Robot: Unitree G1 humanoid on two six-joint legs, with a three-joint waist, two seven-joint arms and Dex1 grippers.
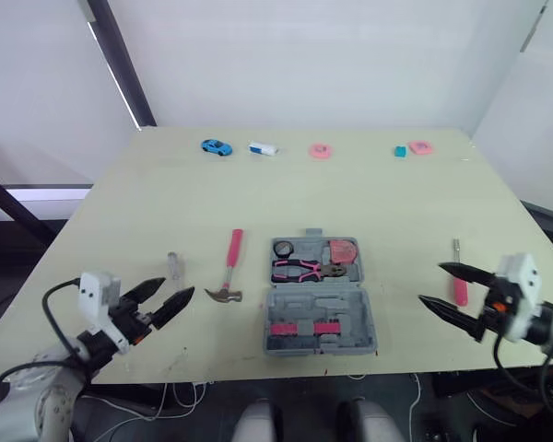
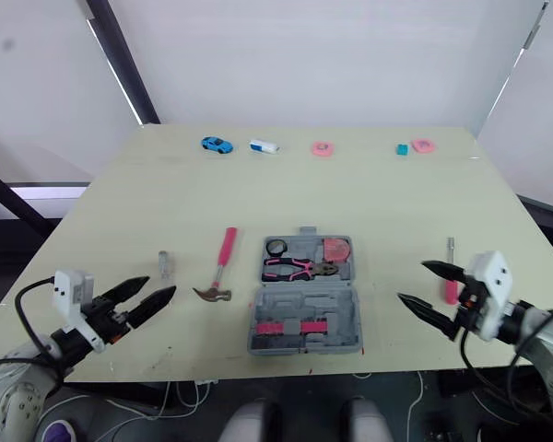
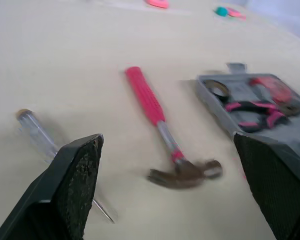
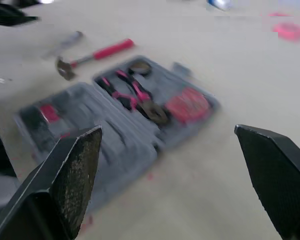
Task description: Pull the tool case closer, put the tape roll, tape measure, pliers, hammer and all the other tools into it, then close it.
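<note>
The tool case (image 1: 323,302) lies open flat at the near middle of the table, close to the robot's edge, so I'd say the pulling-in is done and the packing is about half through. The tape roll (image 1: 283,247), the pliers (image 1: 300,270) and the tape measure (image 1: 343,250) sit in the far half of the case, while the hammer (image 1: 230,267) lies on the bare table just to the left of it with its head toward the robot. Farther left is a clear-handled screwdriver (image 1: 174,265), and a pink-handled screwdriver (image 1: 458,281) lies well off to the right. The left gripper (image 1: 178,286) hovers low by the near left edge, fingers spread wide and gripping nothing, pointed toward the hammer head and the clear screwdriver (neither is touched). The right gripper (image 1: 430,284) is likewise wide apart and empty, its tips just beside the pink screwdriver. To my eye the next move is a reach and a pinch: the left onto the clear-handled screwdriver, while the right moves over to the case, open and empty. That screwdriver is then carried over into the case.
</note>
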